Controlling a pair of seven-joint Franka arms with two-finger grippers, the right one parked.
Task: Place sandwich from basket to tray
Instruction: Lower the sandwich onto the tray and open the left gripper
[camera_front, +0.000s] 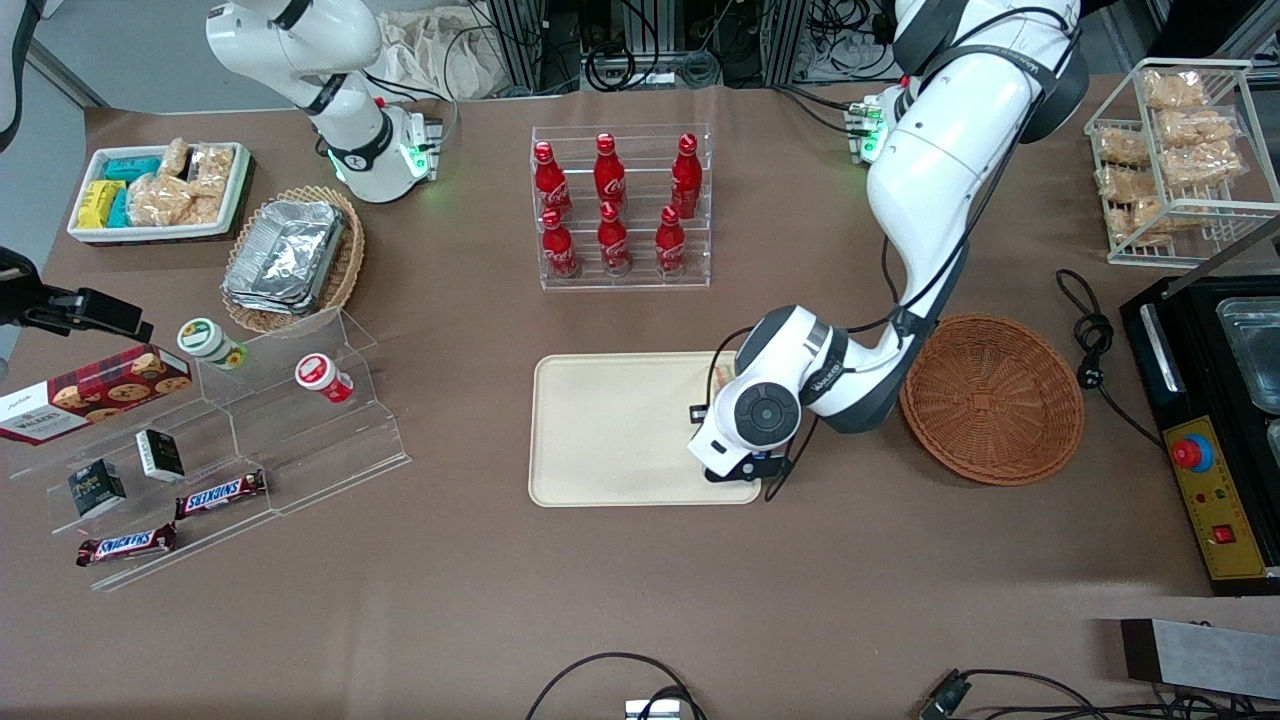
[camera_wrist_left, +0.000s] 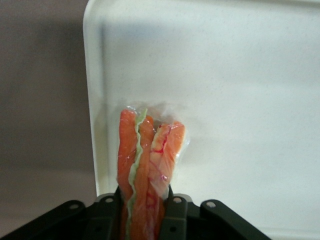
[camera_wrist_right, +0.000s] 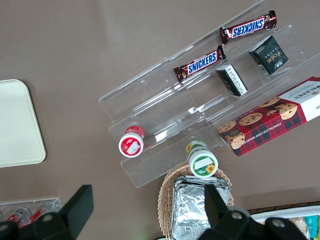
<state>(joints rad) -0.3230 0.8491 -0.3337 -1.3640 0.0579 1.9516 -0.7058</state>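
The carry looks all but done: the gripper (camera_wrist_left: 145, 212) hangs over the cream tray (camera_front: 600, 430), above the end of it that lies nearest the round wicker basket (camera_front: 992, 398), and its two black fingers (camera_wrist_left: 175, 220) are starting to let go of the wrapped sandwich (camera_wrist_left: 147, 170). The basket itself sits bare just beside the tray. From the wrist camera the sandwich points filling-edge down at the tray's surface, orange and green layers showing through the clear wrap, close above the tray near its rim.

I'd judge the next move to be opening the fingers the rest of the way, then backing away, so the wedge settles flat inside the rim rather than on it.

In the front view the wrist housing covers the gripper almost wholly; only a sliver of sandwich shows. Whether the wedge touches the tray yet, I cannot tell.
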